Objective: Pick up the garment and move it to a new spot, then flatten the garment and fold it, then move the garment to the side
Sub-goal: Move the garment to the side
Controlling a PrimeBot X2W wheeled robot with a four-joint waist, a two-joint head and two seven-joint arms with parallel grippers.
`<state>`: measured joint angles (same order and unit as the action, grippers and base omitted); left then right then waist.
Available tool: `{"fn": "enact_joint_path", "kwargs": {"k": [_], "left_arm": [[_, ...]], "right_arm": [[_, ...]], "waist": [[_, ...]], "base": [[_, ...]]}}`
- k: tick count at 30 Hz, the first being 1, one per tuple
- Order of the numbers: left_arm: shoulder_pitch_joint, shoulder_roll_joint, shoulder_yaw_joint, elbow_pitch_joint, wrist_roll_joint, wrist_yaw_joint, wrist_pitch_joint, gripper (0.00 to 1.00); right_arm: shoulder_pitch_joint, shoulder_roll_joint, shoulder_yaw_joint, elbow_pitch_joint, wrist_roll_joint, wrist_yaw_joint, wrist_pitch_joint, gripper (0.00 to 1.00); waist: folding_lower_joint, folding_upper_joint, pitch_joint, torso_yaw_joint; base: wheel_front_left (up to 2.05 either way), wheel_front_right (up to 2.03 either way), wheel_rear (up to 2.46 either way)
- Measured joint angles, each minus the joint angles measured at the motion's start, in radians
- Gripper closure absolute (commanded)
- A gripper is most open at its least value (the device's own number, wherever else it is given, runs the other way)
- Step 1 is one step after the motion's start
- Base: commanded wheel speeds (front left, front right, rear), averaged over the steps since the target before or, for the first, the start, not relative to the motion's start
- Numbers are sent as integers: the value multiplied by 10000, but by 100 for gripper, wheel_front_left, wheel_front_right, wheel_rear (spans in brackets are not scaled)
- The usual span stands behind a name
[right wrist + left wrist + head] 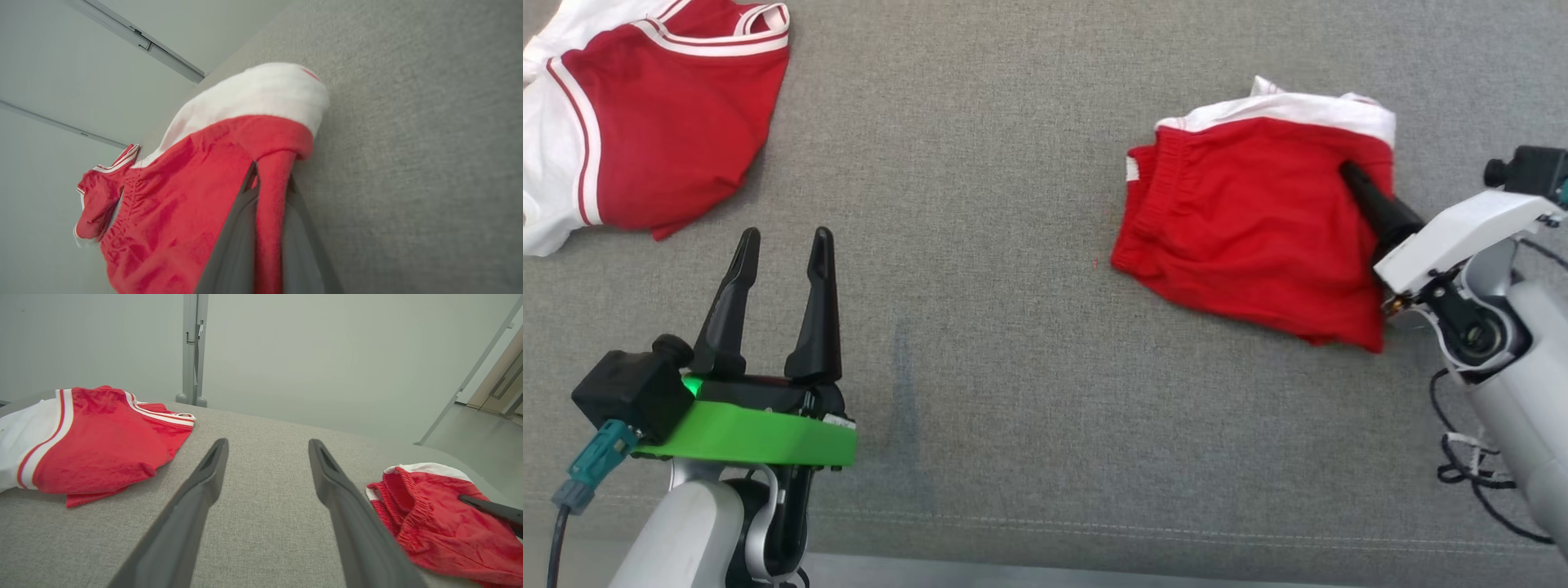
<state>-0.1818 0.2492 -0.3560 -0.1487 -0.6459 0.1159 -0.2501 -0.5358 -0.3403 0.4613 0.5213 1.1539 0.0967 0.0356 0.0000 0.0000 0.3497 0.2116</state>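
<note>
pinching a raised ridge of the red shorts (1241, 220) near their right edge, the right gripper (1346, 170) has both dark fingers pressed together on the cloth, clearest in the right wrist view. shorts lie folded in a fairly flat packet on the grey table cover (1013, 122), on the robot's right and toward the far side, with the elastic waistband facing left and a white layer (1298, 106) poking out along the far edge. left gripper (786, 238) is spread wide and holds nothing. it hovers over bare cover at the near left, well apart from the shorts. a red and white jersey (662, 122) sits at the far left corner, untouched. this looks like the grab to move the shorts to the side, with them already flattened and folded. main risk: the pinch takes only a narrow ridge, maybe just the top layer, so on lifting the fabric could slide out or the lower layers could peel open and drag. the cloth looks smooth and a bit shiny, which would make slipping more likely. cannot tell whether the fingertips also caught the table cover underneath; if so, the cover would come up with it. with one hold point the shorts would hang and twist, then land crumpled. carrying them far left could drop them on the jersey or brush the left gripper.
</note>
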Motion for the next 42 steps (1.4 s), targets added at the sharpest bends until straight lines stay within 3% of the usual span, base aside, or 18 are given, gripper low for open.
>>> {"fn": "enact_joint_path", "kwargs": {"k": [9,16,24,34,36,38,42], "left_arm": [[18,171,111,-351,276,21,224,0],[25,353,316,-685,362,33,527,0],[345,616,911,-1206,439,35,836,0],[384,734,1358,-1463,568,77,1103,0],[389,732,1453,-1488,600,79,1168,0],[392,732,1532,-1528,600,79,1198,0],[396,700,1597,-1580,606,79,1279,0]], "right_arm": [[-1118,-1484,-550,514,-17,-19,679,100],[-1637,-2405,-1216,1081,-92,-462,756,100],[-2040,-2500,-1639,1532,86,-719,694,100],[-2031,-2468,-1816,2307,161,-711,207,100],[-2013,-2410,-1781,2426,121,-717,81,66],[-2011,-2391,-1747,2543,42,-721,-25,0],[-1934,-2376,-1701,2773,-33,-721,-268,0]], "waist": [[0,0,240,8],[0,0,486,59],[0,0,916,-94],[0,0,1196,-633],[0,0,1198,-732],[0,0,1192,-823],[0,0,1128,-963]], "base": [[0,0,0],[0,0,0],[0,0,0],[0,0,0],[0,0,0],[0,0,0],[0,0,0]]}}
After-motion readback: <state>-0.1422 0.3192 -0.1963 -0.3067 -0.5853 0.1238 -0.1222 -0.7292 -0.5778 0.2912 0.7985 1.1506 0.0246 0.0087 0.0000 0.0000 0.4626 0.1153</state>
